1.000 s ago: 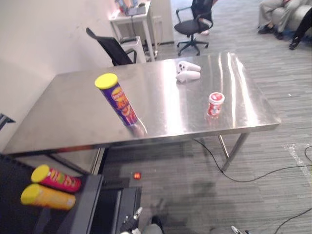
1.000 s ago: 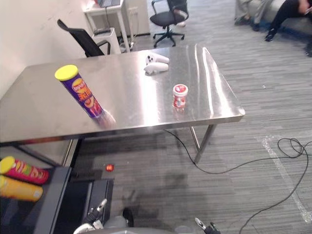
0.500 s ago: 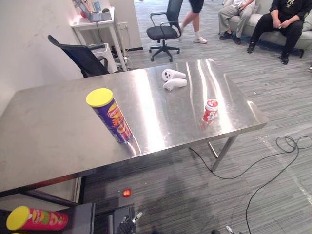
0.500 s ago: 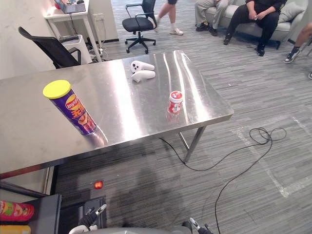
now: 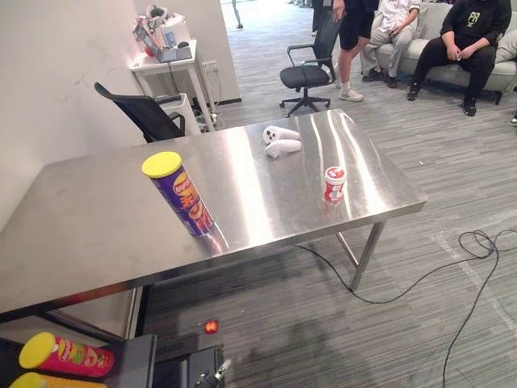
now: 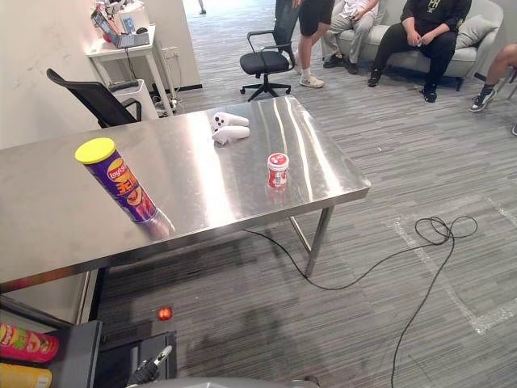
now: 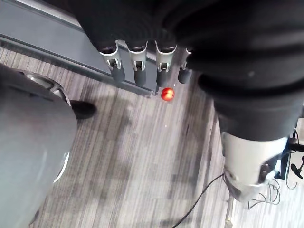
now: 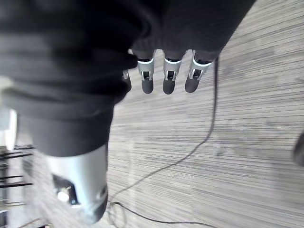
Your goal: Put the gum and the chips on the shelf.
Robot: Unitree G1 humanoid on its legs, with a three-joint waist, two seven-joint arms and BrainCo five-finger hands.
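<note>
Left hand [image 7: 139, 72] hangs low over the striped grey floor [image 7: 142, 156]. Its fingers are straight, side by side, and nothing is in them. A small red round object [image 7: 167, 94] lies on the floor just past the fingertips, beside a dark base edge.

Right hand [image 8: 168, 78] is also down over the floor, fingers straight and relaxed, empty.

Purple chips can [image 5: 183, 196] with a yellow lid stands on the steel table [image 5: 89, 218], left of centre and near the front edge.

Red-and-white gum tub [image 5: 333, 183] stands upright toward the table's right end, well apart from the can. Neither hand is near either one.

Two white controllers [image 5: 279, 141] lie touching each other, farther back on the table than the tub.

Dark shelf [image 5: 137, 364] is at lower left, below the table's level. Two more cans lie on their sides there, close together: a red can [image 5: 66, 356] and an orange can [image 5: 44, 381], both with yellow lids.

Behind the table are a black office chair [image 5: 145, 117], a white side table [image 5: 174, 61] and a second wheeled chair [image 5: 307, 77]. Seated people [image 5: 460, 40] are at far right.
</note>
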